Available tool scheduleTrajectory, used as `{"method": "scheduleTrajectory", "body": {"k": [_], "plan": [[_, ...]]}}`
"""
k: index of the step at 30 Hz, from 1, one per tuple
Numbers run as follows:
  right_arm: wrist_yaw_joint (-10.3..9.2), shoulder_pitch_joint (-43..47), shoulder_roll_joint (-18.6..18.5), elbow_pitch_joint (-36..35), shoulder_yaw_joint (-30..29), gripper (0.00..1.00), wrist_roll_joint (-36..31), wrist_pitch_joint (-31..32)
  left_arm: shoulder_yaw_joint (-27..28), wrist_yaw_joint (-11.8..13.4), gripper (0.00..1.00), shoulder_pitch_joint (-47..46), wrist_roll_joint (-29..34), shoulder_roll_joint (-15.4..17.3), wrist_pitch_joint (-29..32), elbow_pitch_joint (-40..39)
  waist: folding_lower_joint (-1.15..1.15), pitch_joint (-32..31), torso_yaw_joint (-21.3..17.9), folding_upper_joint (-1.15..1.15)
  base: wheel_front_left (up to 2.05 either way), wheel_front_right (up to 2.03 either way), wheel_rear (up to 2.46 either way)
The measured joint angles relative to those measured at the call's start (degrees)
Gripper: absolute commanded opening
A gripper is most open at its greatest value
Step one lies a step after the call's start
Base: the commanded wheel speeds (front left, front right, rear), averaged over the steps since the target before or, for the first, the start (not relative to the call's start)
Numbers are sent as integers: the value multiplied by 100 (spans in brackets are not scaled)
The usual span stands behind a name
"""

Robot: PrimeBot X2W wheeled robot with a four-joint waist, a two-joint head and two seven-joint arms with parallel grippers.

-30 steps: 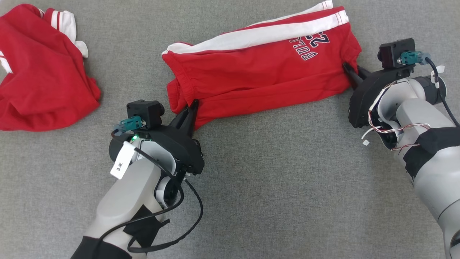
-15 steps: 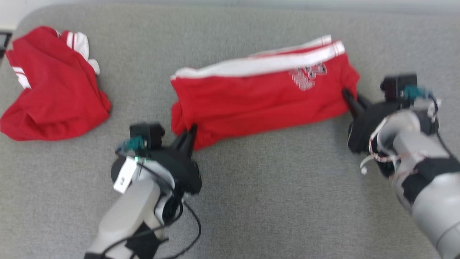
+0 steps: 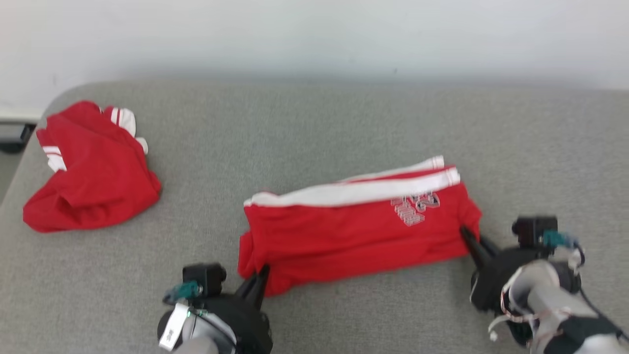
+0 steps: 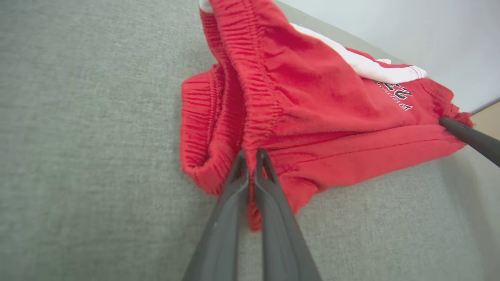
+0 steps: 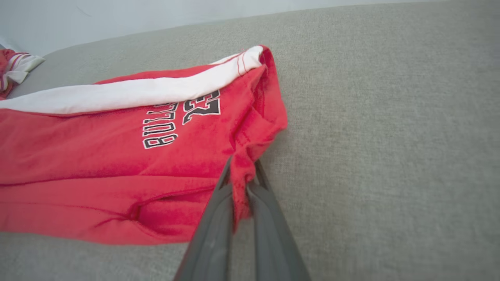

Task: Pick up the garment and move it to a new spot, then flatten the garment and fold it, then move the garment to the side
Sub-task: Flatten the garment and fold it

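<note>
Red garment (image 3: 354, 236) lies stretched along the grey table (image 3: 314, 123), near the robot's side, pinched at both ends; left jaws clenched on the gathered waistband corner, right jaws clenched on the hem corner; soft, light, floppy knit by the look, likely to sag and bunch once lifted; those thick seamed edges look the safest hold; another red heap (image 3: 88, 177) sits well apart.

Soft, fleecy red cloth shorts (image 3: 354, 236) lie on a matt, coarse-woven grey fabric surface (image 3: 344, 128).
</note>
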Motion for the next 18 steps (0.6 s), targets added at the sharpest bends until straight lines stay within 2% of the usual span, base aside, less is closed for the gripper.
{"method": "scheduleTrajectory", "body": {"k": [8,18], "plan": [[24,803,-38,-304,26,0,104,-121,-47,11,0,717,-32,208,-94,-307,0,-517,-247,0,0,0,0],[23,1419,-272,-559,-120,0,182,-193,-147,116,0,1032,-38,238,-79,-767,0,-829,-605,0,0,0,0]]}}
